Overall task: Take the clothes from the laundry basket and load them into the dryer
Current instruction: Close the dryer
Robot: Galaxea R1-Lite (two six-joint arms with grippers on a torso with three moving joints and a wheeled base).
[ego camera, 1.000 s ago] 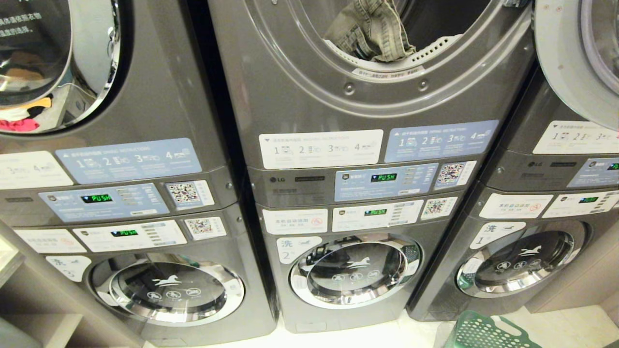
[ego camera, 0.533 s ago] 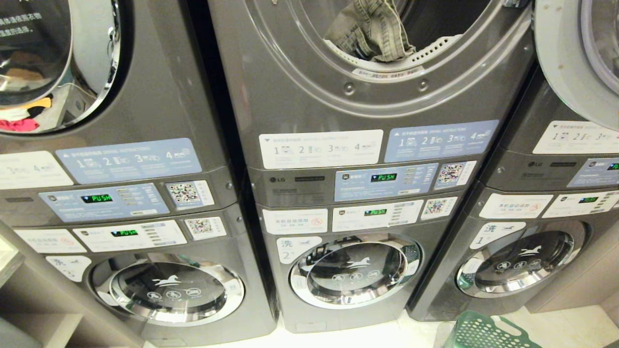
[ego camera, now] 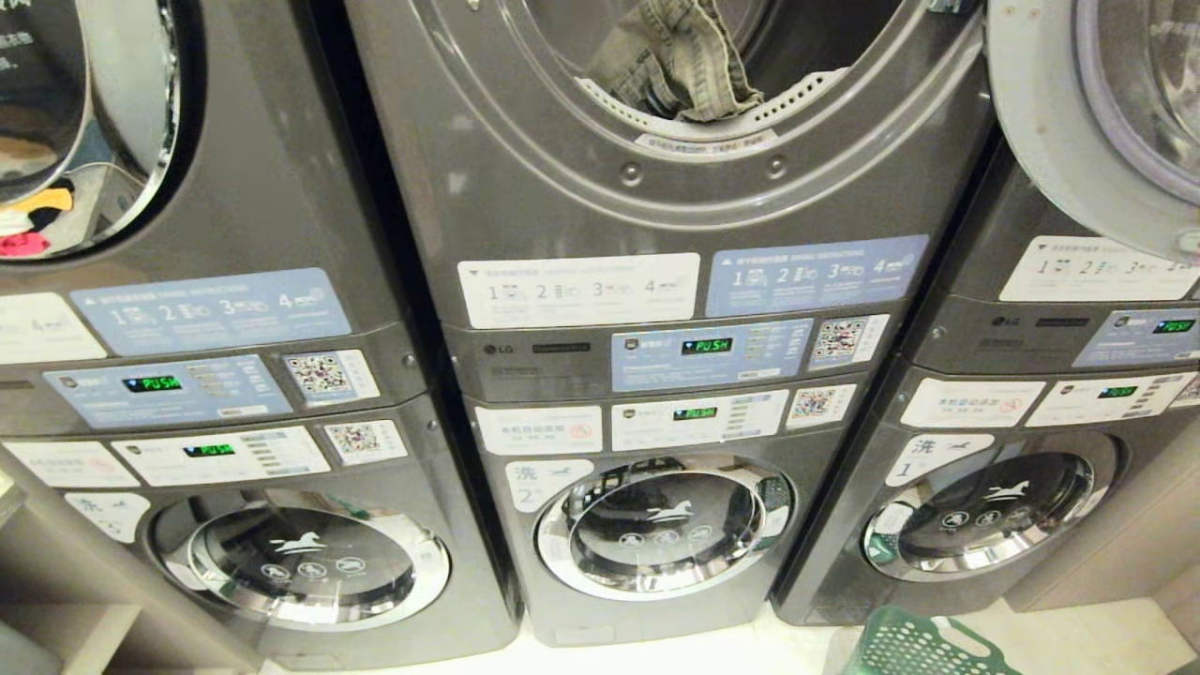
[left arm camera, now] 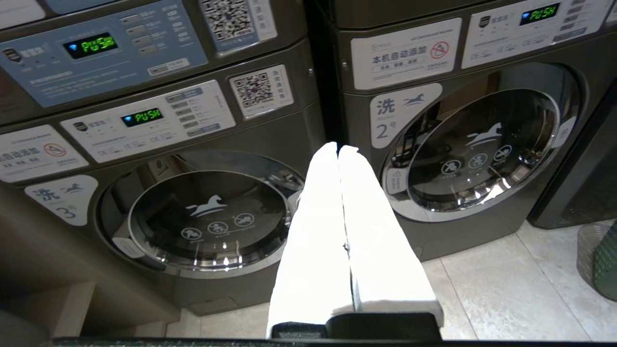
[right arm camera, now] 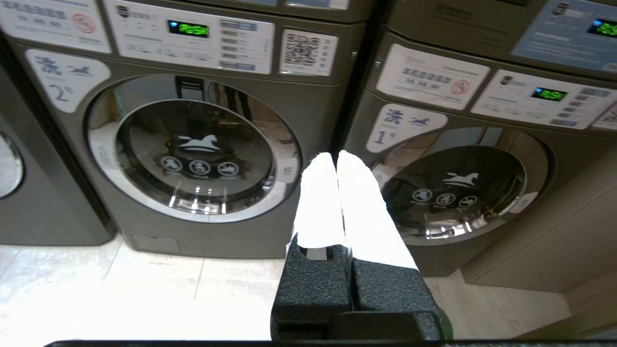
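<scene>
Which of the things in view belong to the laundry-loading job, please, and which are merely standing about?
Job: denim clothes lying in the open dryer; green laundry basket on the floor.
Standing about: washer marked 2, stack marked 1, the leftmost stack.

1. I stand in a self-service laundry shop.
2. Three identical dark grey stacked machines (ego camera: 656, 356) stand side by side, each with a large drum above and a small washer door (ego camera: 664, 525) below.
3. The washers carry numbers.
4. Each panel bears a QR code sticker (ego camera: 839, 339), step-by-step instruction labels (ego camera: 578, 289) and a green "PUSH" display (ego camera: 707, 346).
</scene>
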